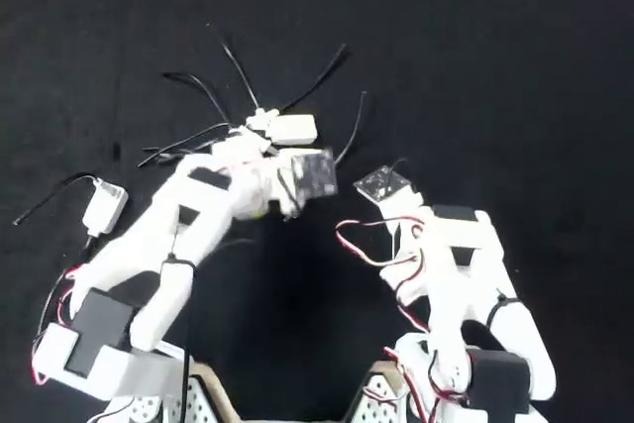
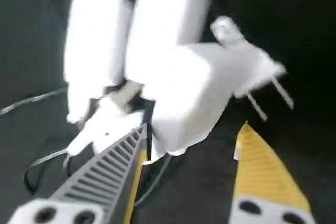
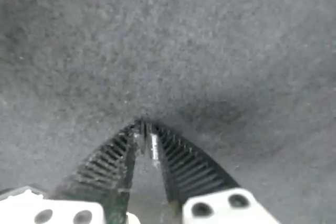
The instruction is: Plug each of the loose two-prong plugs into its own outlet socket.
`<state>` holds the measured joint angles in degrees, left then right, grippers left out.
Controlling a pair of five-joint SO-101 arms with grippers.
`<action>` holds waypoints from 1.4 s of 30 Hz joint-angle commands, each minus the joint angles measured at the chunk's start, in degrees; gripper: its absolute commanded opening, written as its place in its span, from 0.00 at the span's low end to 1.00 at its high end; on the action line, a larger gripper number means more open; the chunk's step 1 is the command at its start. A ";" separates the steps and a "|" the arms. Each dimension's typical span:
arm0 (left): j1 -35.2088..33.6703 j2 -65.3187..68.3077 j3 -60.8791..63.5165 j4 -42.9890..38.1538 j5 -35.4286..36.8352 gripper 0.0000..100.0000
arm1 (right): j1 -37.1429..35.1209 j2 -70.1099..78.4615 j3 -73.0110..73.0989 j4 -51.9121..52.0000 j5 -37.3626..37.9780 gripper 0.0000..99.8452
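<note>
**Left pincer wide at the plug cluster, right pincer closed over the cloth**

High view: The left pincer (image 1: 256, 151) is at a cluster of white pieces on the black cloth (image 1: 515, 66). A white block (image 1: 294, 129) lies just beyond its tip, and thin black cords (image 1: 233, 66) fan out past that on the far side. From here I cannot tell how far its jaws stand apart. A lone white adapter (image 1: 104, 207) with its own cord lies well to the left of this pincer, out beside the left arm. The right pincer (image 1: 384, 183) sits near the left one, on its right, apart from the cluster.

Left wrist view: The left pincer (image 2: 194, 128) stands wide, with a grey ribbed finger (image 2: 105, 174) on one side and a yellow finger (image 2: 262, 166) on the other. The two-prong plug (image 2: 194, 93) sits just ahead of the tips, in line with the gap. The grey fingertip is right against its body or just beside it; I cannot tell which. Dark cloth shows between the plug and the yellow finger. The plug's prongs (image 2: 273, 90) stick out bare, on the yellow finger's side. Beyond the plug, two more white blocks (image 2: 97, 40) lie side by side, close against it.

Right wrist view: The right pincer (image 3: 145, 128) is closed. Its black ribbed fingers (image 3: 110, 161) meet at the tips over the dark cloth.
</note>
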<state>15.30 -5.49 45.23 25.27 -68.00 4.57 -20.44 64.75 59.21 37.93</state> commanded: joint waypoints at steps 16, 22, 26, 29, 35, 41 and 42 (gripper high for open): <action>2.95 -3.69 -2.51 13.71 7.47 0.03 | -1.23 0.48 0.84 -3.16 -1.05 0.01; 3.30 -23.21 7.69 18.64 9.76 0.03 | -1.32 0.48 0.84 -3.16 -1.05 0.01; 3.21 -41.14 17.10 18.64 9.76 0.03 | -1.32 0.48 0.92 -3.16 -1.05 0.01; 4.62 -51.69 20.62 17.76 9.85 0.06 | -1.32 0.48 0.92 -3.16 -1.05 0.01; 6.37 -47.30 24.22 2.90 9.58 0.27 | -1.32 0.48 1.19 -3.16 -1.05 0.01; 5.85 -21.71 17.45 -5.54 5.01 0.35 | -1.32 0.48 1.27 -3.16 -1.05 0.01; 5.23 -17.67 14.73 -5.71 6.24 0.35 | -1.32 0.48 1.27 -3.16 -1.05 0.01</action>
<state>21.01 -34.68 67.82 22.29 -62.37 4.57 -20.44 65.19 58.24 37.49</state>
